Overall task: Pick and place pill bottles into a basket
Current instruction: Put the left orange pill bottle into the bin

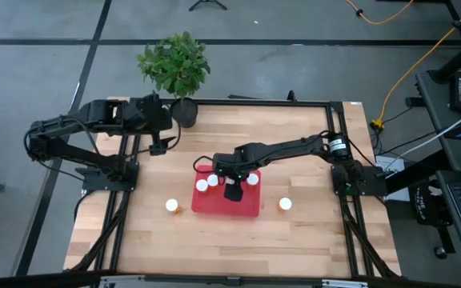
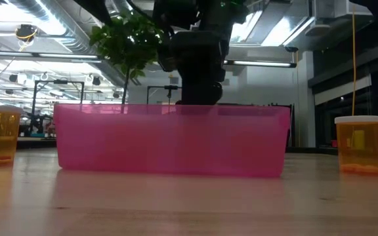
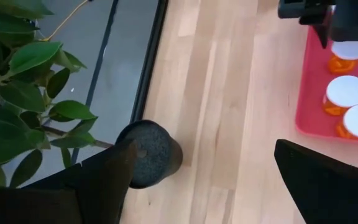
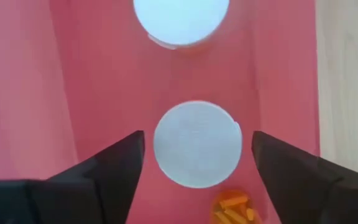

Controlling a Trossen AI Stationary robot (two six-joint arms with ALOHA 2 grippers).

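The red tray (image 1: 246,208) lies at the table's middle; its wall shows pink in the low view (image 2: 169,141). Three white-capped amber bottles (image 1: 202,186) (image 1: 212,181) (image 1: 252,180) stand in it. A fourth bottle (image 4: 196,144) stands upright on the tray floor, beneath my right gripper (image 1: 232,190). That gripper (image 4: 197,138) is open and points down, one finger on each side of this bottle's cap with a gap on both sides. Two bottles stand on the wood, one left (image 1: 172,206) and one right (image 1: 285,205) of the tray. My left gripper (image 1: 160,146) waits open at the far left.
A black pot (image 1: 185,112) with a leafy plant (image 1: 174,64) stands at the table's far edge, close to my left gripper; it also shows in the left wrist view (image 3: 151,152). Bare wood lies near and to both sides of the tray. Black frame rails run along the table's edges.
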